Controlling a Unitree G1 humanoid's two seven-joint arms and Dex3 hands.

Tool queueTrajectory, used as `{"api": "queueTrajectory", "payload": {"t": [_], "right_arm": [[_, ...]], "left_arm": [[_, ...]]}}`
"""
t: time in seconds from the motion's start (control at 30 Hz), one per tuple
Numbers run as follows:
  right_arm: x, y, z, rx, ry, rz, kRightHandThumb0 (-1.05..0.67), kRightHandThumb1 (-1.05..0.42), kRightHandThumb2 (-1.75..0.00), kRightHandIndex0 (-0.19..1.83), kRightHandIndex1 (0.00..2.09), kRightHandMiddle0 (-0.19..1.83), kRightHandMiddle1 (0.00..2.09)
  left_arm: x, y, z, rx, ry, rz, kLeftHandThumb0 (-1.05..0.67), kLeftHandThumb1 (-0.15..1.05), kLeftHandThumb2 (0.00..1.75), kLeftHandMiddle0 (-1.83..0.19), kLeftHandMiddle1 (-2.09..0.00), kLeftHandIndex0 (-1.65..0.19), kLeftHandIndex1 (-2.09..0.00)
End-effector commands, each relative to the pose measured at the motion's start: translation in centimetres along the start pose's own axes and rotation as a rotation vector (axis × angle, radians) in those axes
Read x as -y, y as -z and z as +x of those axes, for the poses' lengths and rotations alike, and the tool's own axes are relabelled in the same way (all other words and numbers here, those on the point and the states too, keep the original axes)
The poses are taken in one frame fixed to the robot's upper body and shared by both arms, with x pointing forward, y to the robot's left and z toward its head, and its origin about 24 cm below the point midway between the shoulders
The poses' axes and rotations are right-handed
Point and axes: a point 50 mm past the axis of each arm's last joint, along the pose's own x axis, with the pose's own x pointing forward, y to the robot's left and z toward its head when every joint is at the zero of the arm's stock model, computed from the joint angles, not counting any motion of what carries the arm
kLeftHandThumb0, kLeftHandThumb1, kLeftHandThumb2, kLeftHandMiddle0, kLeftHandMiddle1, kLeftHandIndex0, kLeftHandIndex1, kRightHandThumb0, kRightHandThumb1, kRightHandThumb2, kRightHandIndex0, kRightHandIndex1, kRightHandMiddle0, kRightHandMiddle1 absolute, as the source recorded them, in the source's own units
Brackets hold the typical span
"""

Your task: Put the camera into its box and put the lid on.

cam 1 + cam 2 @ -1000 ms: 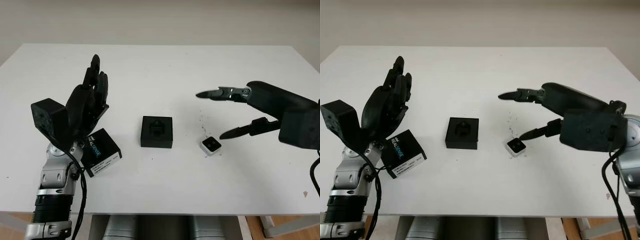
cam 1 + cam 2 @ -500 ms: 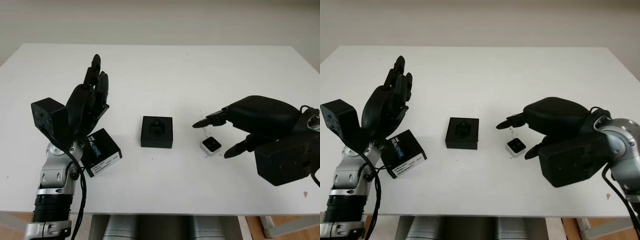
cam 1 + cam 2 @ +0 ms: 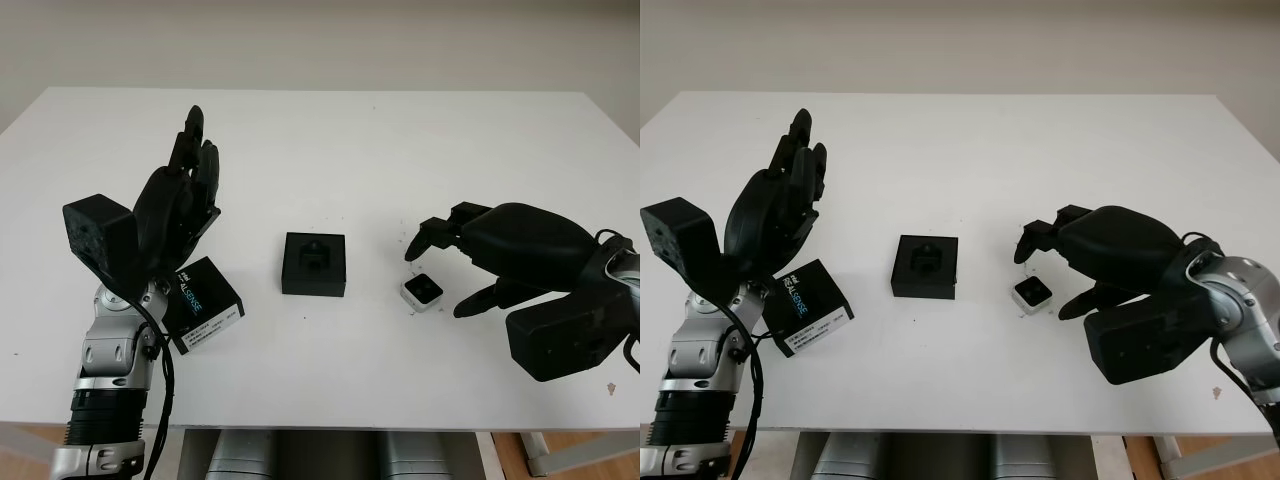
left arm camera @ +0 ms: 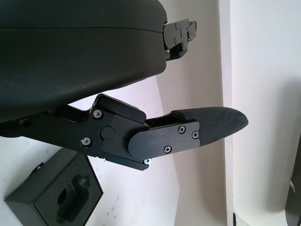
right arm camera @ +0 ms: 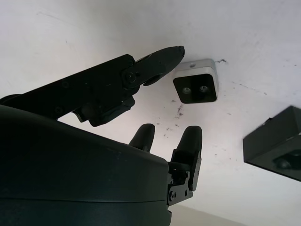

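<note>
Camera: the small white-bodied camera (image 3: 423, 291) lies on the white table (image 3: 400, 150), right of centre in the head views, with its dark face up.
Right hand: the right hand (image 3: 452, 262) hovers over the camera, its fingers curved down around it and set fairly wide; two reach past the camera's far side and one (image 3: 478, 299) comes down on its near right. It holds nothing.
Right wrist view: the camera (image 5: 195, 84) shows two small lenses in its dark face, which the head views do not make out. One fingertip (image 5: 164, 59) sits just beside the camera's edge; whether it touches cannot be told. The other two fingers (image 5: 188, 141) stand apart from it.
Box: the open black box (image 3: 314, 263) sits at the centre of the table, left of the camera and apart from it.
Lid: the black lid (image 3: 201, 304) with white lettering lies at the lower left, tilted.
Left hand: the left hand (image 3: 176, 205) is raised above the lid, open, fingers pointing to the upper part of the frame.
Left wrist view: the box (image 4: 56, 193) shows in a corner, with a shaped recess inside.
</note>
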Motion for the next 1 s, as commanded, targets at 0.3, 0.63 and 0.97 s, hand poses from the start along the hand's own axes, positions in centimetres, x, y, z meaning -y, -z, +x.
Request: {"api": "queueTrajectory", "payload": {"t": [0.3, 0.63, 0.97], "right_arm": [[-0.6, 0.2, 0.2, 0.007, 0.051, 0.034, -0.48, -0.86, -0.05, 0.13, 0.92, 0.14, 0.92], [-0.8, 0.0, 1.1, 0.034, 0.05, 0.086, -0.46, -0.86, -0.06, 0.17, 0.9, 0.17, 0.97], [-1.2, -0.1, 2.2, 0.057, 0.04, 0.055, -0.48, -0.87, -0.05, 0.22, 0.95, 0.2, 1.0]], "left_arm": [[0.1, -0.4, -0.1, 0.014, 0.0, 0.008, -0.84, 1.05, 0.59, 0.19, 0.0, 0.19, 0.0], [-0.1, -0.5, -0.3, 0.007, -0.004, 0.016, -0.84, 1.05, 0.59, 0.19, 0.0, 0.19, 0.0], [-0.1, -0.5, -0.4, 0.001, -0.01, 0.019, -0.84, 1.05, 0.6, 0.19, 0.0, 0.19, 0.0]]}}
